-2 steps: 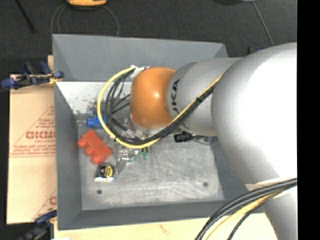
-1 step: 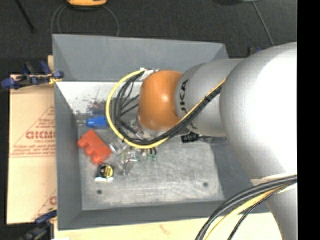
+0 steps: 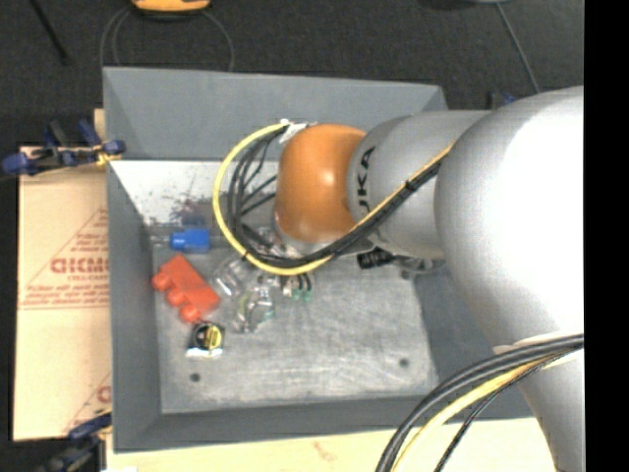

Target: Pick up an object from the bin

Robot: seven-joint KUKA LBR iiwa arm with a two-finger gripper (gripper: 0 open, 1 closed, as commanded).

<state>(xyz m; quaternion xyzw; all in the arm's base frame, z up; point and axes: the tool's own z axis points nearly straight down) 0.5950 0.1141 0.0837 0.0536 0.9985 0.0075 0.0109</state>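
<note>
My gripper [image 3: 257, 301] hangs low over the left middle of the bin floor, under the arm's orange cover. Just left of it lies a clear, crumpled plastic piece [image 3: 230, 277], close to or touching it. An orange-red blocky plastic part [image 3: 184, 288] lies further left. A small round black and yellow thing [image 3: 206, 337] rests on a white scrap in front of that block. Nothing can be made out in the gripper's grasp.
A small blue cylinder with a pale end [image 3: 189, 240] lies near the bin's back left wall. A tiny green bit [image 3: 301, 292] sits just right of the gripper. The arm and its cables cover the bin's right and back.
</note>
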